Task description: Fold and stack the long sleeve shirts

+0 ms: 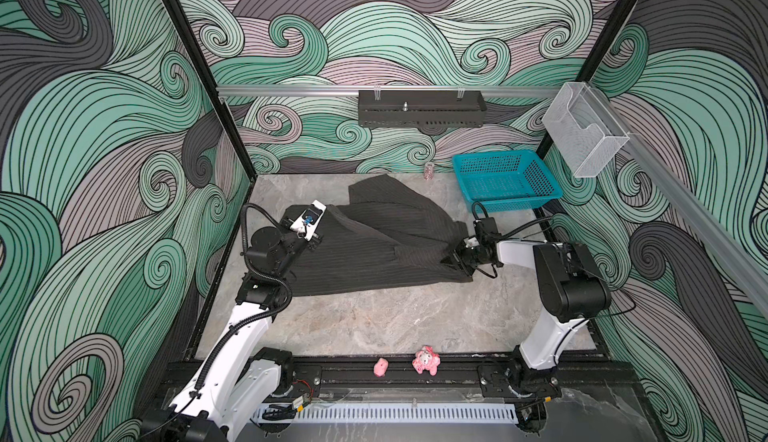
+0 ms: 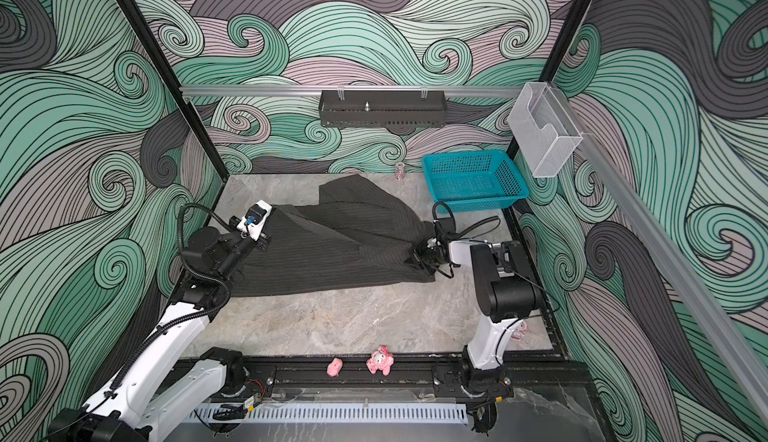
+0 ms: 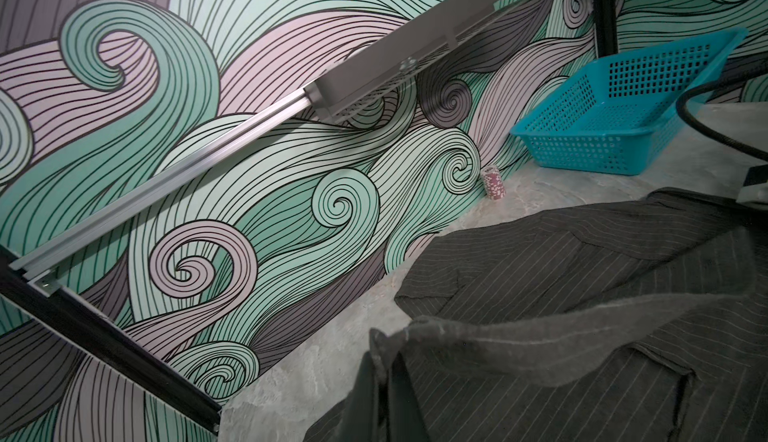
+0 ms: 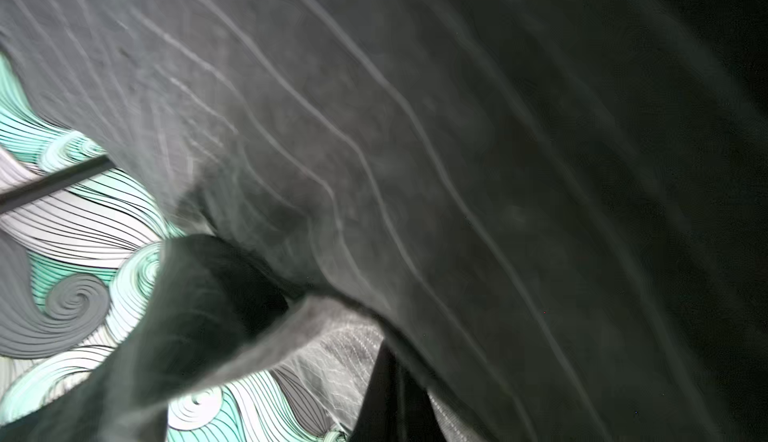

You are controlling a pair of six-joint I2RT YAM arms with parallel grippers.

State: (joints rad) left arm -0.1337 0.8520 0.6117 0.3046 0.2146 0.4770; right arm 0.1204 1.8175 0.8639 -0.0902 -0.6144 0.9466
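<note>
The long sleeve shirt (image 1: 374, 240) (image 2: 340, 248) is dark charcoal with thin pale pinstripes and lies rumpled across the back half of the table in both top views. My left gripper (image 1: 314, 244) (image 3: 384, 354) is at the shirt's left edge, shut on a pinch of cloth that is raised off the table. At the shirt's right end, my right gripper (image 1: 451, 259) (image 4: 386, 357) is shut on the fabric. That lifted cloth (image 4: 415, 128) fills most of the right wrist view. Collar, buttons and cuffs are not distinguishable.
A teal basket (image 1: 505, 180) stands at the back right, close behind the right arm. A small pink stack (image 1: 429, 170) sits against the back wall. Two pink plush toys (image 1: 426, 360) lie on the front rail. Bare marble tabletop (image 1: 395, 319) stretches in front of the shirt.
</note>
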